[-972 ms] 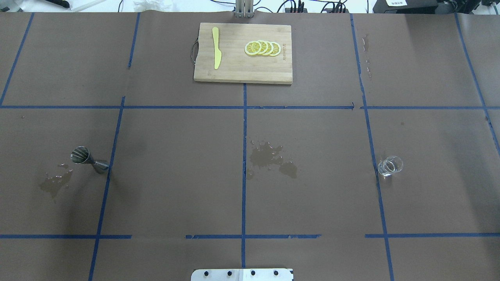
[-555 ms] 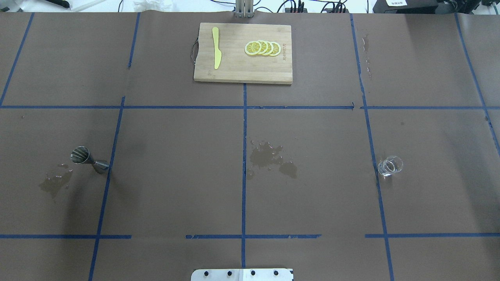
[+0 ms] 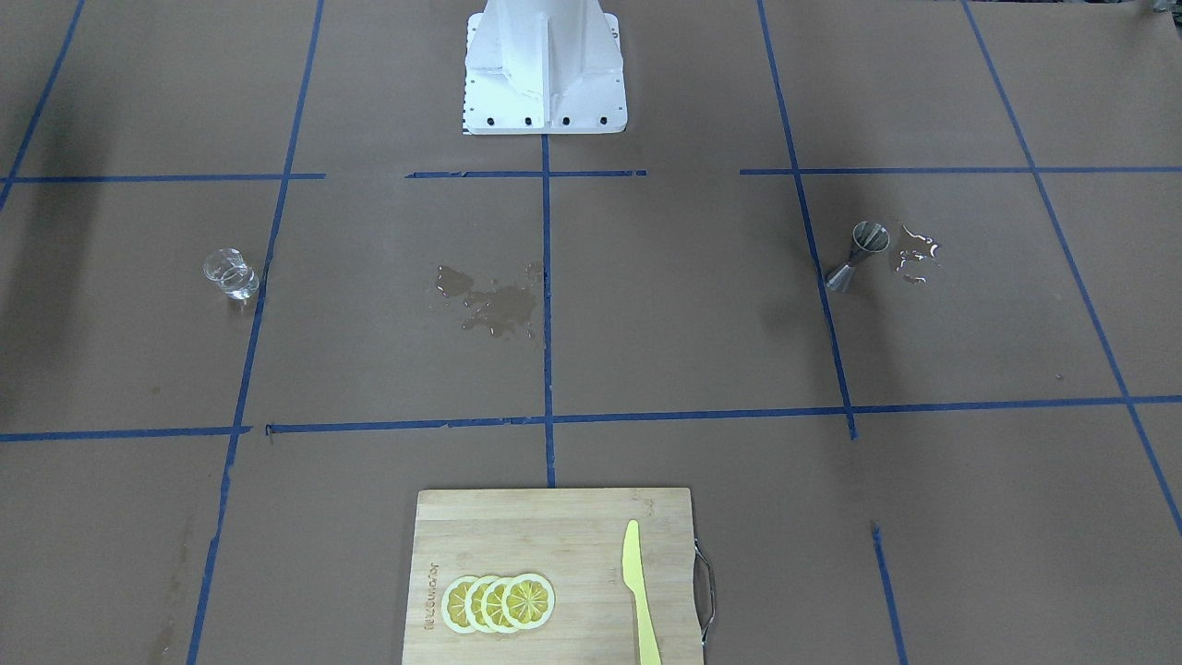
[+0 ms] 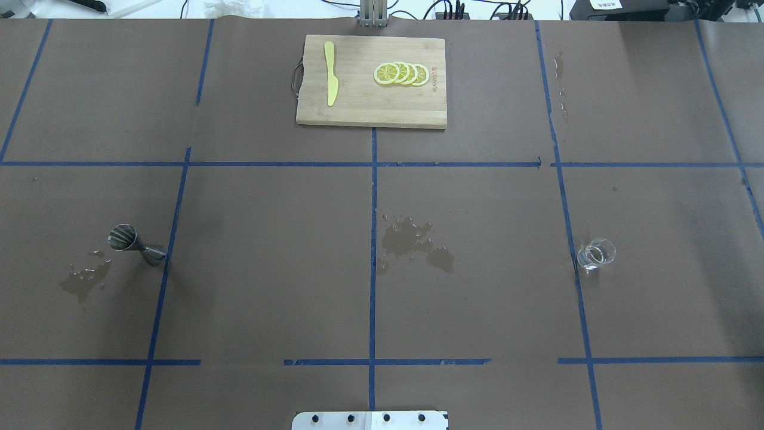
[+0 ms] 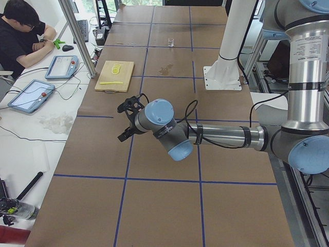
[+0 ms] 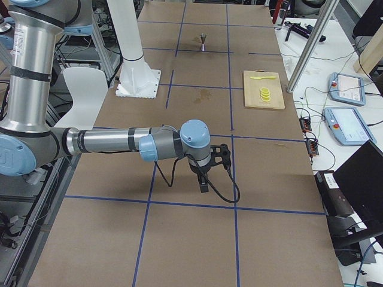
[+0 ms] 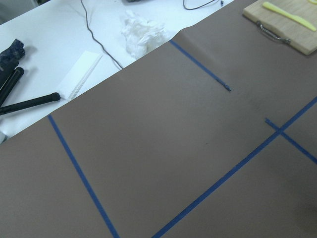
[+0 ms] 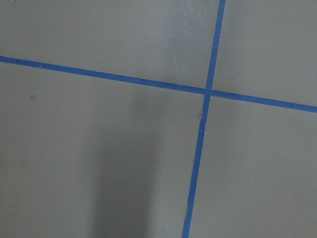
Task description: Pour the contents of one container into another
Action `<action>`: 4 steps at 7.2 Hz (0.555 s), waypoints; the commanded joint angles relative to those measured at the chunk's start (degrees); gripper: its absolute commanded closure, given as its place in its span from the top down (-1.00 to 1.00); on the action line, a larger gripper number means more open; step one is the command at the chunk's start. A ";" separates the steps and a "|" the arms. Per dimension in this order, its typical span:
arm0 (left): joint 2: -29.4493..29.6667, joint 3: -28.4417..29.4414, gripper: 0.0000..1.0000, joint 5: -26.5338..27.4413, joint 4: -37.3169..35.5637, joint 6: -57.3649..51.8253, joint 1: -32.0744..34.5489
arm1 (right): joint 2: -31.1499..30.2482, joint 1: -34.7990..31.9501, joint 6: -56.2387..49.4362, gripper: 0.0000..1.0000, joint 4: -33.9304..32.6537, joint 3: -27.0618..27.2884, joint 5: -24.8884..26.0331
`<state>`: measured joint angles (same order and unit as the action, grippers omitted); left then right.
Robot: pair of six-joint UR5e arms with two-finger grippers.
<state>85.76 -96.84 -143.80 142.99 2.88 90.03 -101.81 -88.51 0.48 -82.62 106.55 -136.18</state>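
The clear glass beaker point(image 4: 595, 254) stands upright on the brown paper at the table's right side, next to a blue tape line; it also shows in the front-facing view point(image 3: 229, 273). Far across the table to the left, the steel jigger point(image 4: 136, 245) stands upright beside a wet patch point(image 3: 857, 256). Neither gripper appears in the overhead, front-facing or wrist views. The left gripper point(image 5: 126, 123) and the right gripper point(image 6: 205, 179) show only in the side views, hovering over bare paper far from both vessels, and both are open.
A wooden cutting board point(image 4: 358, 107) with lemon slices point(image 4: 401, 73) and a yellow knife point(image 4: 330, 73) lies at the far middle. A wet stain point(image 4: 415, 242) marks the centre and another point(image 4: 83, 280) lies by the jigger. The robot's base plate point(image 3: 545, 106) sits at the near edge.
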 commanded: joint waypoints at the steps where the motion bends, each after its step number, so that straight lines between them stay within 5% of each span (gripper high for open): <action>1: -1.03 -0.80 1.00 -0.08 11.99 14.96 -3.88 | -0.06 0.00 0.05 1.00 0.00 0.06 -0.14; 2: -1.29 -1.24 1.00 2.80 17.62 21.93 -7.38 | -0.06 0.00 0.05 1.00 0.00 0.06 -0.14; 4: -6.01 -6.83 1.00 18.29 25.12 30.77 -18.87 | -0.15 -0.09 0.05 1.00 0.00 0.06 -0.23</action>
<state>82.84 -100.20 -134.83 163.34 28.59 77.86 -101.89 -88.52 0.52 -82.65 106.61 -136.37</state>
